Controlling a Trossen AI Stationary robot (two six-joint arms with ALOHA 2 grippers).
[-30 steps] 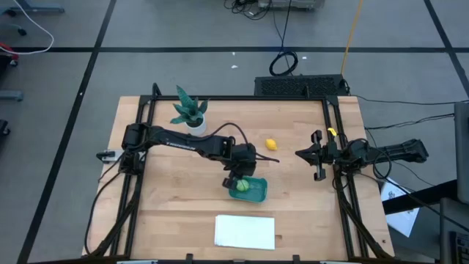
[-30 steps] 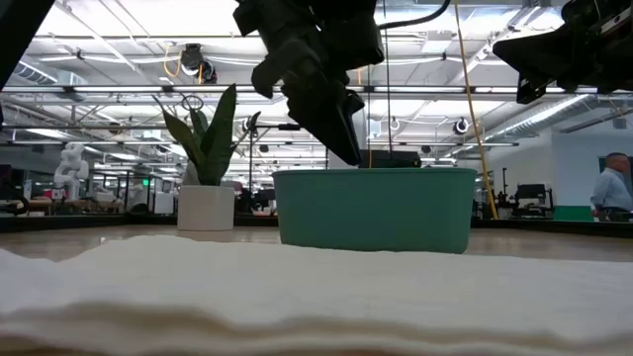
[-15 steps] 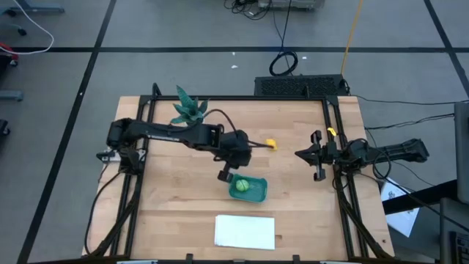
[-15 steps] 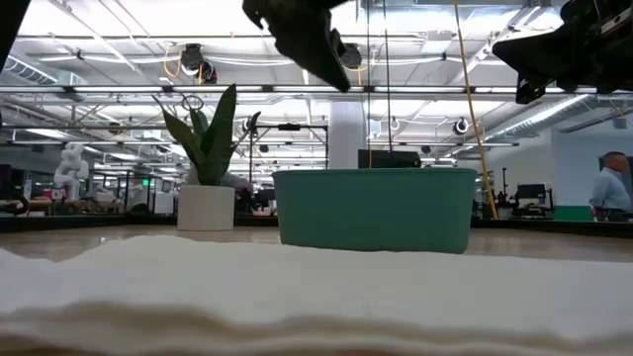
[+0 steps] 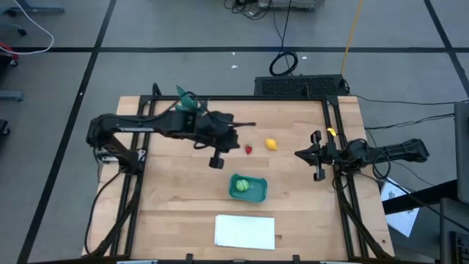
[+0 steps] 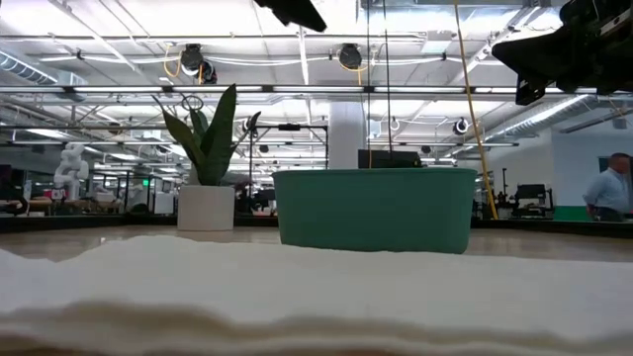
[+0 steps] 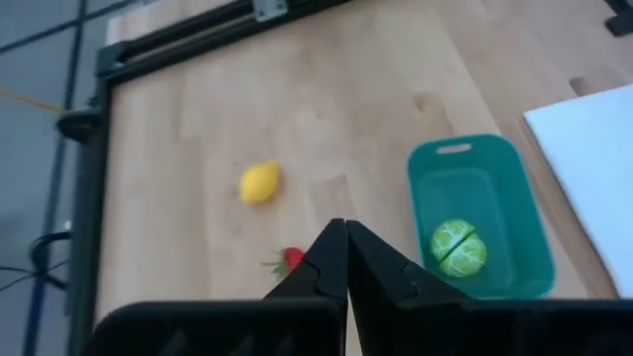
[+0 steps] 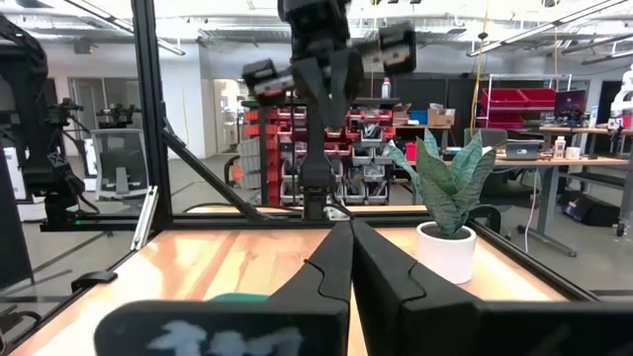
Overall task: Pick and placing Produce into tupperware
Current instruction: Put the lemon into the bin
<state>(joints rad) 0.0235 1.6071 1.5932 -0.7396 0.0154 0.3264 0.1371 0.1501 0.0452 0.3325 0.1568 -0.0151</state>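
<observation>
One green toy piece (image 5: pixel 239 186) already lies in the teal tupperware (image 5: pixel 257 192); beyond it the left gripper (image 5: pixel 218 159), fingers pressed together and empty, hangs beside the red strawberry (image 5: pixel 248 149), likely next; the yellow lemon (image 5: pixel 271 144) lies past that; the right gripper (image 5: pixel 308 154), fingers together, waits at the table's edge.

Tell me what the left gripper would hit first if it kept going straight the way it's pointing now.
Probably the red strawberry. The left gripper, fingers shut, aims past it toward the yellow lemon, while the teal container sits off to one side. Depth is unclear, so it might pass above.
</observation>
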